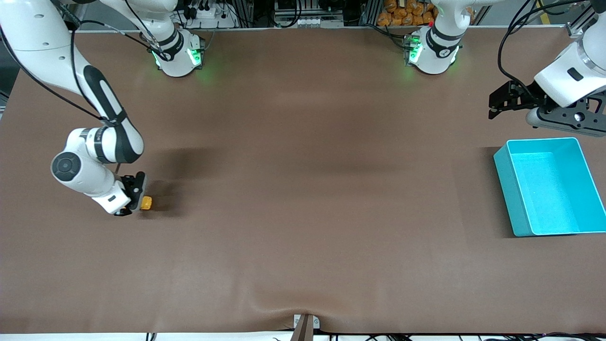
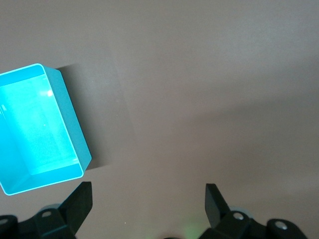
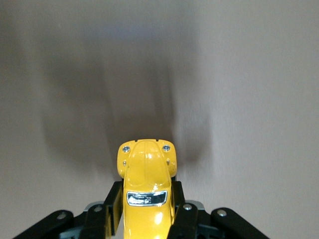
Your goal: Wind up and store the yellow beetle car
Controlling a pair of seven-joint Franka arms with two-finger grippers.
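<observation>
Bin (image 1: 521, 199) sitting on the table (image 1: 303, 189) at the left arm's end, left gripper (image 2: 147, 199) hanging spread high up, just past its farther rim. Well apart from the bin, down at the right arm's end: right gripper (image 1: 137, 201) low over the table, car (image 3: 145, 189) clamped between the fingers (image 3: 112, 204), nose pointing toward the bin.

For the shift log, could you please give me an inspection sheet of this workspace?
Surface: brown mat, bare in the middle.
Job's things: yellow beetle car toward the right arm's end; empty turquoise bin toward the left arm's end.
Clutter: nothing seen.
Grippers: right gripper shut on the car, low at the mat; left gripper open, waiting in the air beside the bin.
Cables: black leads along both arms.
Surroundings: orange items past the table's edge.
</observation>
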